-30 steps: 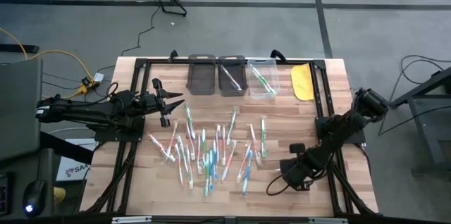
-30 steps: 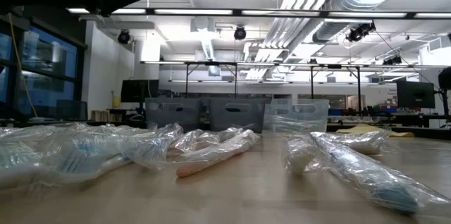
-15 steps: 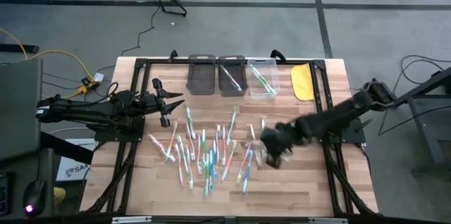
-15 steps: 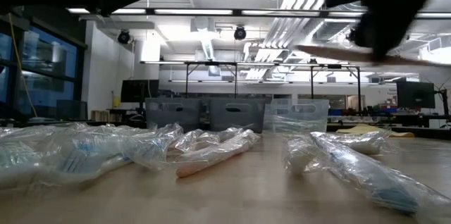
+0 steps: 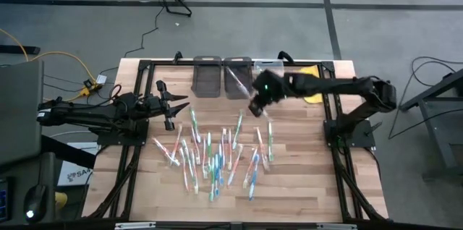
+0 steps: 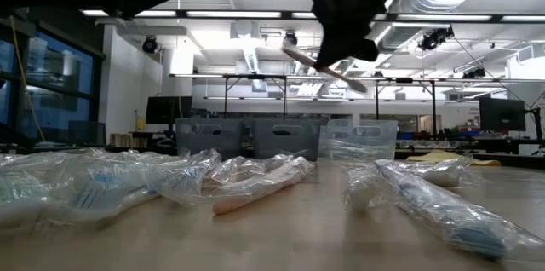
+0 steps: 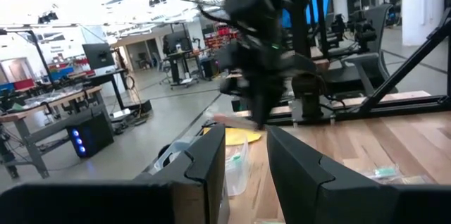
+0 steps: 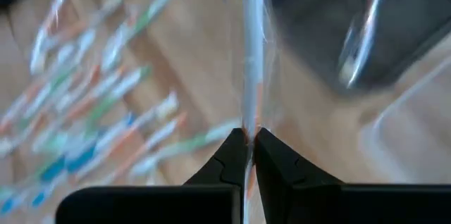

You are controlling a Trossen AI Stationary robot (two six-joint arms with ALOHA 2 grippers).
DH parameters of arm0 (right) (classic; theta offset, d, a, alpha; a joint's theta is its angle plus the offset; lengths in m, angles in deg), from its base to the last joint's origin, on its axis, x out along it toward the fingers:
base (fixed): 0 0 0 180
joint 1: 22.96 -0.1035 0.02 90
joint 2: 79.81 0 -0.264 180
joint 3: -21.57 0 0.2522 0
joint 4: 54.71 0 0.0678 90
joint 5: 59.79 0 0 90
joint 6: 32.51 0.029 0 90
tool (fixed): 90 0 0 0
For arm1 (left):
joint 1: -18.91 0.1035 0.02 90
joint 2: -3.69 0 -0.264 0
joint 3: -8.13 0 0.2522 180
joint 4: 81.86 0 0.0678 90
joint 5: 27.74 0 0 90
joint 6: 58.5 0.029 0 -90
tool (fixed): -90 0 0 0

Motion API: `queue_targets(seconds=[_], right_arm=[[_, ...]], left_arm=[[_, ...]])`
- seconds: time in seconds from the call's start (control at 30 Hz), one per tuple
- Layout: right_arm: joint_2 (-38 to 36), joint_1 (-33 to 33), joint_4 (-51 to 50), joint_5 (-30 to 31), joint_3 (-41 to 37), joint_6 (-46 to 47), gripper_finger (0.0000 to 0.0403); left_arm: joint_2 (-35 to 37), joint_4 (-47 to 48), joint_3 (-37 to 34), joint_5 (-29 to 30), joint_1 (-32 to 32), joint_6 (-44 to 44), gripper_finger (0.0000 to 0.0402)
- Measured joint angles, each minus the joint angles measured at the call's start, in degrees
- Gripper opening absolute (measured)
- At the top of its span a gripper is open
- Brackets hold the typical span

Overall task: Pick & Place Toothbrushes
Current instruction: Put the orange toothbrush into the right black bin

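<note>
Since half a second ago, the right arm has swung from the lower right of the toothbrush pile up toward the bins at the top centre of the high view, carrying a toothbrush with it. The right tool (image 5: 257,104) now hangs above the desk (image 5: 145,179) just below the middle bin (image 5: 233,85) and the clear bin (image 5: 273,94). In the right wrist view its two fingers (image 8: 232,155) are pinched together on a wrapped toothbrush (image 8: 251,62), which sticks out forward from the tips; the same held brush shows tilted under the tool in the low view (image 6: 324,65).

Nearest in the low view, wrapped toothbrushes (image 6: 255,181) lie across the desk. From above, the pile of toothbrushes (image 5: 217,158) is spread over the centre of the desk, below the right tool. The left tool (image 5: 168,104) rests at the left of the pile, its fingers (image 7: 211,164) parted a little and holding nothing.

Farther back, three bins stand in a row at the top edge: the dark left bin (image 5: 206,77), the middle bin with a toothbrush inside, and the clear bin holding a green one (image 5: 269,84). A yellow flat object (image 5: 312,87) lies to their right.
</note>
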Motion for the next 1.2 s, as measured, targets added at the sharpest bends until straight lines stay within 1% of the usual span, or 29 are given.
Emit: queue_targets(seconds=[0.1,0.2,0.43,0.67,0.87,1.0,1.2], right_arm=[[1.7,3.3,1.4,-0.3,4.4,-2.9,0.0011],[4.9,5.6,1.6,-2.1,9.2,-5.5,0.0011],[16.2,10.5,-1.0,-4.9,20.2,-8.8,0.0011],[25.6,16.1,-3.2,-5.8,28.2,-8.8,0.0011],[30.2,19.2,-6.0,-6.3,31.9,-8.6,0.0011],[31.3,20.1,-6.7,-10.2,32.3,-7.8,0.0011],[32.2,20.3,-9.6,-11.2,32.3,-7.0,0.0011]], left_arm=[[0.0,0.2,0.0,0.0,0.0,0.0,0.0101],[0.0,0.4,0.0,0.0,0.0,0.0,0.0101],[0.0,1.1,0.0,0.2,0.0,0.0,0.0101],[0.0,1.3,0.0,0.2,0.0,0.0,0.0101],[0.0,1.8,0.0,0.2,0.0,0.1,0.0101],[0.0,1.9,0.0,0.2,0.0,0.3,0.0101],[0.0,2.1,0.0,0.2,0.0,0.2,0.0101]])
